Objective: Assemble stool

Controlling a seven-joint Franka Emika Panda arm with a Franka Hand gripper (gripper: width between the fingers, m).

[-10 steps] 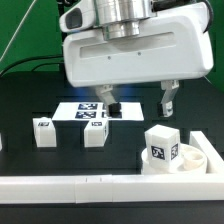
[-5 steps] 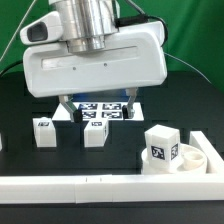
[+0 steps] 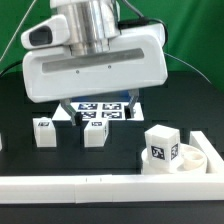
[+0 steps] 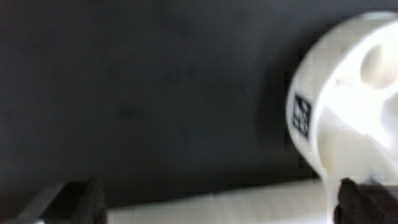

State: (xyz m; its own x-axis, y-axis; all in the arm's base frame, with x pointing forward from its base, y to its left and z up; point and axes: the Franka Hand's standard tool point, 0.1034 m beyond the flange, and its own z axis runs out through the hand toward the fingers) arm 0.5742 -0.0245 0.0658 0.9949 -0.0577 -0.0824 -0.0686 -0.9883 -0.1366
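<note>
Three legs are seen in the exterior view. The first leg (image 3: 44,132) and second leg (image 3: 96,133) are stood apart on the black desk (image 3: 12,112), near the marker board (image 3: 100,113). The third leg (image 3: 161,146) is set upright at the ring-shaped seat (image 3: 197,160), at the exterior view's right, behind the border wall (image 3: 90,186). The end effector (image 3: 100,106) is positioned in front of the marker board, its fingers (image 4: 71,200) spread wide, nothing being gripped. A blurred white rounded part (image 4: 365,90) is shown in the wrist view.
</note>
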